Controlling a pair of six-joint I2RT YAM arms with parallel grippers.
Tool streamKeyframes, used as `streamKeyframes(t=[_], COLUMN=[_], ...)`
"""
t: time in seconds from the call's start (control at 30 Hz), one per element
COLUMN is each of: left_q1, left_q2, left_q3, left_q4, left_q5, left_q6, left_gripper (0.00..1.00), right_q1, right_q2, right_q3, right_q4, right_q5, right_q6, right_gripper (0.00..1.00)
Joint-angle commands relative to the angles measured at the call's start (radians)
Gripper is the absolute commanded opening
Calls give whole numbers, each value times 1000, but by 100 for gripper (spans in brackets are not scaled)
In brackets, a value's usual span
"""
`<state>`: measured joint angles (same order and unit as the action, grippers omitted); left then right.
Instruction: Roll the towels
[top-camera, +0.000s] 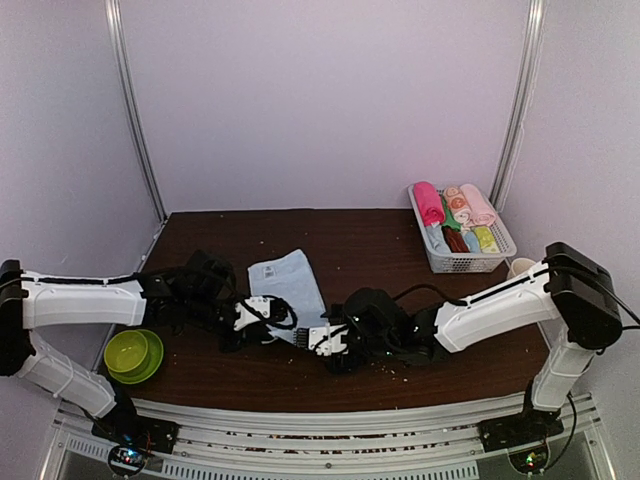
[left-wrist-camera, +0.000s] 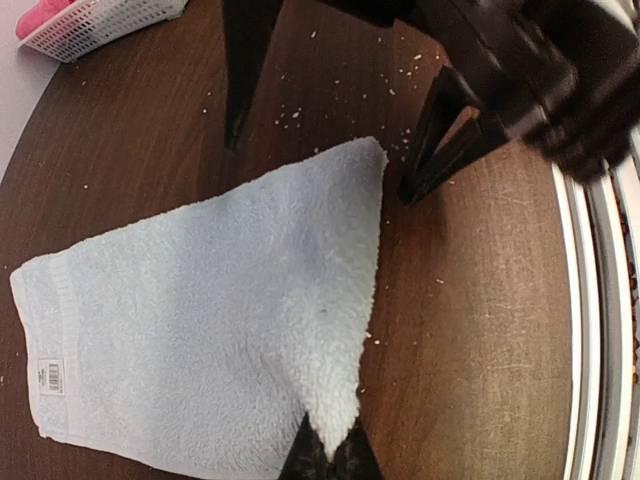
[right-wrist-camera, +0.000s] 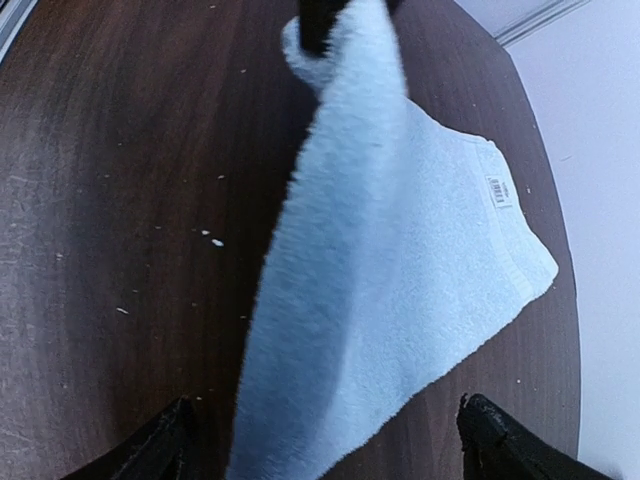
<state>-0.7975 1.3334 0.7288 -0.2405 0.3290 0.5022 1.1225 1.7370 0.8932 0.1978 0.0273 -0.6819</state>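
Note:
A pale blue towel (top-camera: 288, 280) (left-wrist-camera: 200, 310) (right-wrist-camera: 400, 260) with a small white tag (right-wrist-camera: 499, 190) lies spread on the dark table. My left gripper (left-wrist-camera: 330, 445) (top-camera: 283, 318) is shut on the towel's near corner, and the cloth bunches between its tips. Around the neighbouring corner my right gripper (right-wrist-camera: 325, 440) (top-camera: 305, 335) stands open, one finger on each side of the cloth. In the left wrist view its dark fingers (left-wrist-camera: 440, 150) are above the table beside that corner. A magenta-pink towel (top-camera: 428, 203) lies rolled in the basket.
A white basket (top-camera: 465, 262) at the back right holds several small coloured rolls. A green bowl (top-camera: 133, 355) sits at the front left beside the left arm. A pale cup (top-camera: 520, 267) stands behind the right arm. Crumbs dot the table.

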Motion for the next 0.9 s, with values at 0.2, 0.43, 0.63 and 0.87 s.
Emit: streamKeyframes(t=[0.2, 0.43, 0.63, 0.87], left_q1=[7, 6, 7, 6], left_q2=[11, 4, -11, 7], left_q3=[-55, -97, -128, -149], left_q4=[127, 186, 225, 278], left_q5=[68, 54, 42, 44], left_q6=[-40, -41, -45, -50], left_gripper=[0, 0, 0, 0], right_q1=[118, 145, 152, 155], right_q2=[36, 111, 120, 157], right_q3=[-110, -112, -138, -126], right_q4=[217, 293, 332, 348], right_q5=[182, 368, 402, 457], right_q6=[40, 70, 56, 38], right_gripper=[90, 55, 53, 43])
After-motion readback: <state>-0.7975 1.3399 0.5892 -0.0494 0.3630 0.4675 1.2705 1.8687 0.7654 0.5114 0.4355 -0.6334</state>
